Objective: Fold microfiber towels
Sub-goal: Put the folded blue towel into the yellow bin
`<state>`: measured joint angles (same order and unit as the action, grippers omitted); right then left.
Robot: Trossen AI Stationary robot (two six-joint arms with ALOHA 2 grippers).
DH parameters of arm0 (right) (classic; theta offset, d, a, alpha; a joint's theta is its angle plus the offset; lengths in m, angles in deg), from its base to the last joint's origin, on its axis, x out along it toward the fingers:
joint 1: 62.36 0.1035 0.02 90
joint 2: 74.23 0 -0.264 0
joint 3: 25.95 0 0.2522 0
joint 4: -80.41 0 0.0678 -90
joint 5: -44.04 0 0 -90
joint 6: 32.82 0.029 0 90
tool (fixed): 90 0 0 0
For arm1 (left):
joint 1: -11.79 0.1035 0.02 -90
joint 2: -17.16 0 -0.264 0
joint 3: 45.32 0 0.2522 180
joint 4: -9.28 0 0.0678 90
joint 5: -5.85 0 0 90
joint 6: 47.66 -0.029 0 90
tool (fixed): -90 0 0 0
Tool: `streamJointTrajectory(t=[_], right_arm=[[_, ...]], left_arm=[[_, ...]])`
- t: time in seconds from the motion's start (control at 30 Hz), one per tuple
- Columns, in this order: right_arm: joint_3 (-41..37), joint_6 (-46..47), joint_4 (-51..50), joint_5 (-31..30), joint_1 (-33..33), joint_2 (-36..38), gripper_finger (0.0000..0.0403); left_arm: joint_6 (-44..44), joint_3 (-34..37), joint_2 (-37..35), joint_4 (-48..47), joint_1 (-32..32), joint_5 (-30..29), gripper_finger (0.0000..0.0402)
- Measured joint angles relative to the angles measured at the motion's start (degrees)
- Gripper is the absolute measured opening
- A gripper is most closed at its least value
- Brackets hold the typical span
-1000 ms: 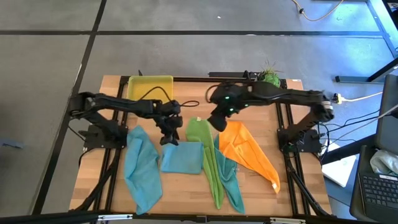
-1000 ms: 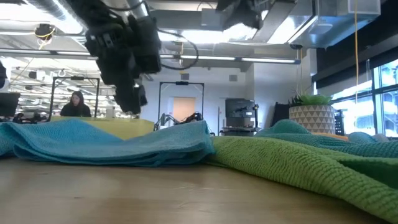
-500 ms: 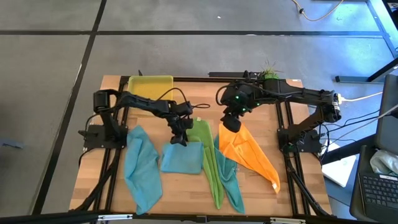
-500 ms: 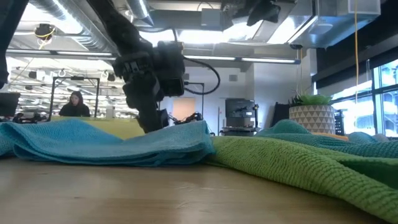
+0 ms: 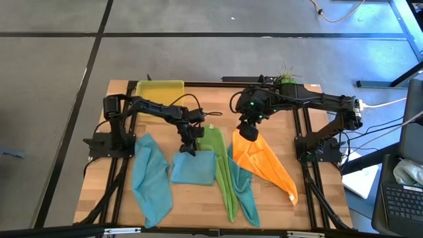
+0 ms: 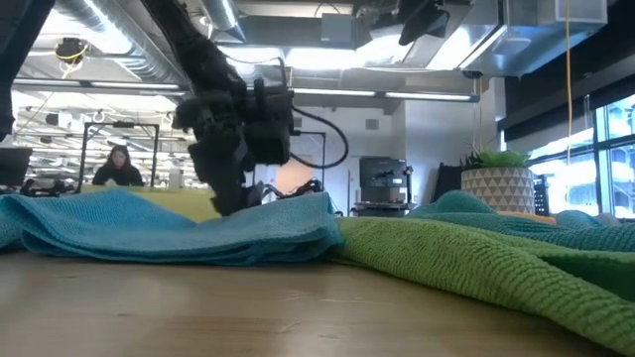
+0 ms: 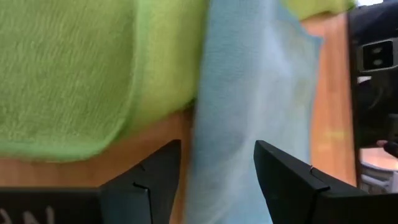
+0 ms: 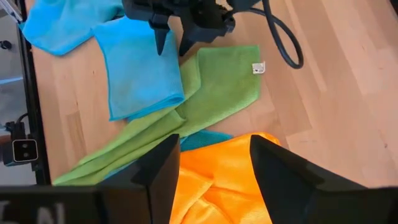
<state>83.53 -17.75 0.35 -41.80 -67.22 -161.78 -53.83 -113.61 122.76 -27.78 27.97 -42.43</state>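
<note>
Light blue microfiber, the folded towel (image 5: 193,168) at the table's middle, has been reached by the left gripper (image 5: 188,148), which was swung in from the tray side and lowered to the towel's far edge, jaws apart and empty; the right gripper (image 5: 248,130) was drawn back over the orange towel (image 5: 263,162), open, nothing held; a fresh grasp seems imminent
</note>
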Motion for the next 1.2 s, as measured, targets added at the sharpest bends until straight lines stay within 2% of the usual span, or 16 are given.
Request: streamJointTrajectory(t=[0.27,0.4,0.77,0.9,1.07,1.2], right_arm=[[0.0,2.3,0.2,0.2,0.0,0.0,0.0197],[0.0,2.7,0.2,0.3,0.0,0.0,0.0197],[0.0,5.7,0.2,0.4,0.4,0.0,0.0197],[0.0,5.8,0.2,0.4,0.4,0.0,0.0197],[0.0,5.5,0.2,0.1,0.4,0.0,0.0197],[0.0,3.2,0.6,0.0,0.4,0.0,0.0197]], left_arm=[[1.0,0.0,2.0,0.3,0.0,2.8,0.0196],[0.7,0.1,2.3,0.2,-1.4,10.2,0.0193],[-0.1,0.0,3.4,1.8,-6.0,7.4,0.0179],[0.0,0.0,3.0,-1.7,-6.0,6.7,0.0133],[-1.2,0.4,1.8,-9.8,-5.2,3.3,0.0024],[-4.5,0.2,-2.0,-16.6,-3.9,-0.5,0.0006]])
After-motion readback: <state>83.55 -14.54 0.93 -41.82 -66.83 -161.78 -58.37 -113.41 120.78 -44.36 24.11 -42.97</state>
